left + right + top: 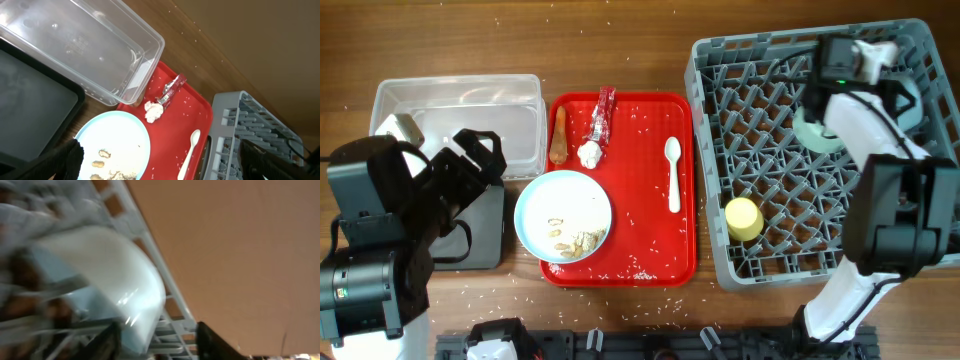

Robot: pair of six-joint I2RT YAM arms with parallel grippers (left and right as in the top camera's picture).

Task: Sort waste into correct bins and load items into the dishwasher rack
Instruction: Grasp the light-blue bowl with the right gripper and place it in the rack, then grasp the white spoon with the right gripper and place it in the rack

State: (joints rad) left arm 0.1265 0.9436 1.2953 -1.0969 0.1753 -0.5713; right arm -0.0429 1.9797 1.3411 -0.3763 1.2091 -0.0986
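Observation:
A light blue plate [563,215] with brown food scraps [578,240] lies on the red serving tray [650,250]. On the tray are also a carrot [558,135], a red foil wrapper [603,112], a tissue ball [588,154], a white spoon [673,172] and rice grains [642,274]. The grey rack [770,262] holds a yellow cup [743,217] and a pale green bowl [815,132]. My left gripper [162,162] is open and empty to the left of the plate. My right gripper [157,340] is in the rack's far right, holding the light blue bowl [100,265].
The clear tub [460,105] stands at the back left. The black tray [485,235] lies in front of it, mostly under my left arm. Rice grains are scattered on the wooden table [620,310]. The right wrist view is blurred.

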